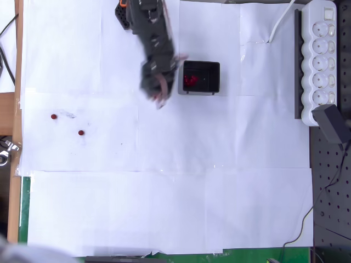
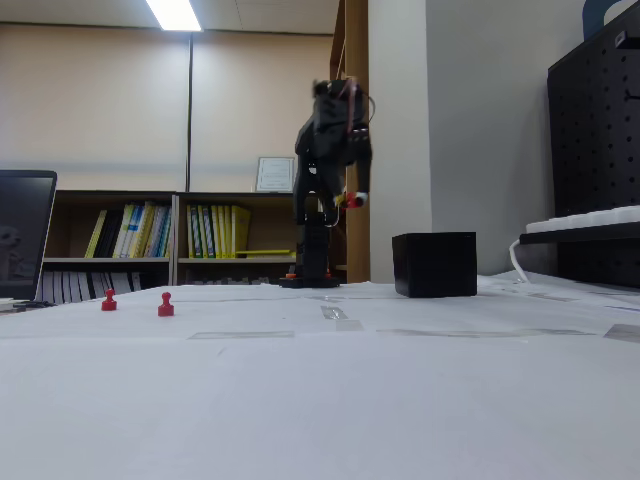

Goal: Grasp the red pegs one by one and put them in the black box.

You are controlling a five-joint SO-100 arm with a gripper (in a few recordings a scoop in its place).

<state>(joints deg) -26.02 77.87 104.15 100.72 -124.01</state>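
**Fingers unreadable, two pegs left on the sheet**

Fingers first: whether they stand apart or together cannot be told. From overhead, the gripper (image 1: pixel 160 93) is a motion-blurred dark mass with a pale, pinkish tip, just left of the black box (image 1: pixel 201 77) and clear of its rim. A red peg can be made out at the tip. Inside the box a cluster of red shows against the glossy floor; a count is not possible. Two red pegs lie well apart from the box on the white paper (image 1: pixel 164 192), toward the left edge: one (image 1: pixel 53 116) further left, the other (image 1: pixel 81 132) slightly lower and nearer the centre. A white power strip (image 1: pixel 321 60) runs along the right side.

The low fixed view shows the arm raised high, the gripper (image 2: pixel 352 199) well above the table with an orange-and-white tip, left of the box (image 2: pixel 434 264). Both pegs stand upright, the left one (image 2: pixel 109 300) and its neighbour (image 2: pixel 166 304) near each other.

Risks, as a judgement: the pegs are tiny and upright, so a descent slightly off-centre could tip one over or send it rolling toward the paper's edge. The two sit fairly close, so widely spread fingers reaching for one might nudge the other.
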